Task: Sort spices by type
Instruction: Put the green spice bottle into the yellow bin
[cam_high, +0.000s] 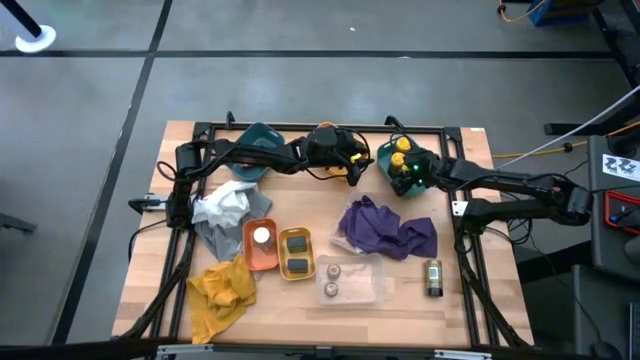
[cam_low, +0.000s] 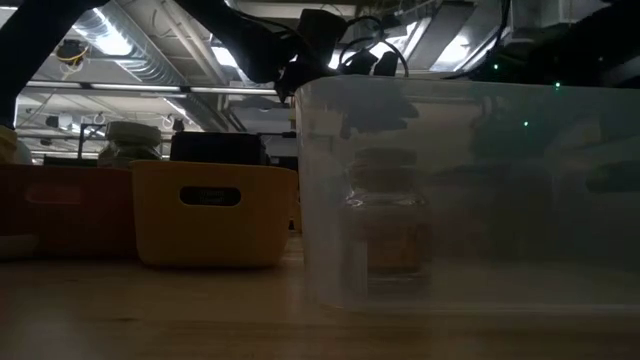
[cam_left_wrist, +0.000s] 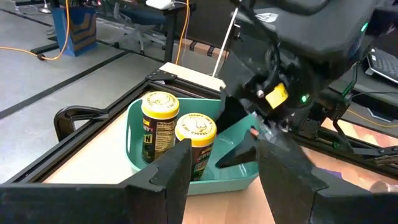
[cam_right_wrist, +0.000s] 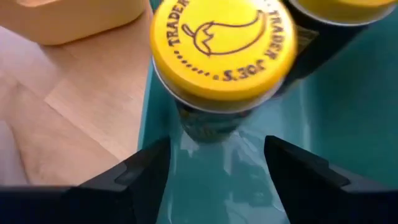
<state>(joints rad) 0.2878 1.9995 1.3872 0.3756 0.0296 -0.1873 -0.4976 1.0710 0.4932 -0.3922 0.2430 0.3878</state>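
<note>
The right gripper reaches in from the right edge, angled down over the teal tray at the table's far side, jaws spread and empty just beside a yellow-lidded jar (a second yellow-lidded jar stands touching it in the same tray); the left gripper stretches across the back, hovering near that tray, jaws parted, holding nothing.

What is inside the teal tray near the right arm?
Two yellow-lidded jars stand upright in the teal tray. The right tool, open, hangs over them and hides part of the tray floor.
</note>
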